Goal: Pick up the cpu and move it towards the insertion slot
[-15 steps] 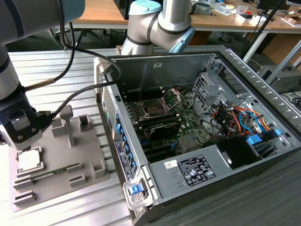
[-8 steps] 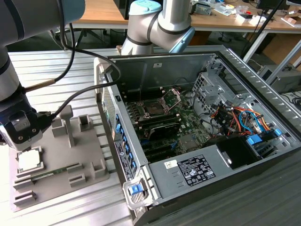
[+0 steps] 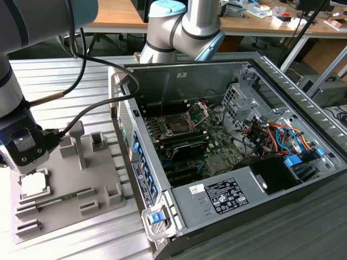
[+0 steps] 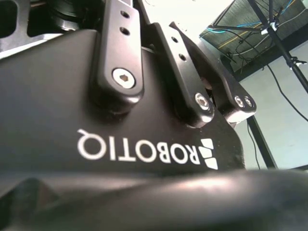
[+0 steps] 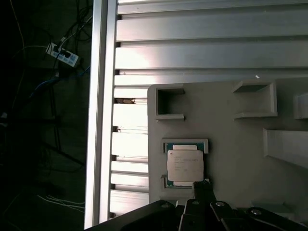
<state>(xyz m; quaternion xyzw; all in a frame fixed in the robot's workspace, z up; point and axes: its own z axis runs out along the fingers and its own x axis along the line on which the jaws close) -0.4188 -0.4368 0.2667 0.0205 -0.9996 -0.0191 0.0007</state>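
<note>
Gripper (image 3: 25, 162), jaws shut, apparently just above cpu (image 3: 33, 184) on grey holder (image 3: 87, 189), exterior view's lower left; insertion slot (image 3: 176, 125) well apart.

cpu (image 5: 185, 166) pale satin metal top, matt grey plastic fixture (image 5: 226, 139), ribbed metal table (image 5: 202, 53)

A ribbed aluminium surface (image 3: 65, 86) carries a flat grey plastic fixture plate (image 3: 103, 203) with raised blocks and an upright post (image 3: 77, 142). A long thin green memory stick (image 3: 54, 201) lies in one of the plate's grooves. Just beside the plate, on the exterior view's right, stands an open grey metal computer case (image 3: 179, 84) with a blue latch (image 3: 157, 218) at its near corner, a bundle of orange and blue cables (image 3: 276, 132) inside and a white label (image 3: 225, 196) on its grey power-supply box. Wooden desks (image 3: 116, 13) stand behind. In the first wrist view a white power strip (image 5: 62, 55) lies on the dark floor beside the surface.
</note>
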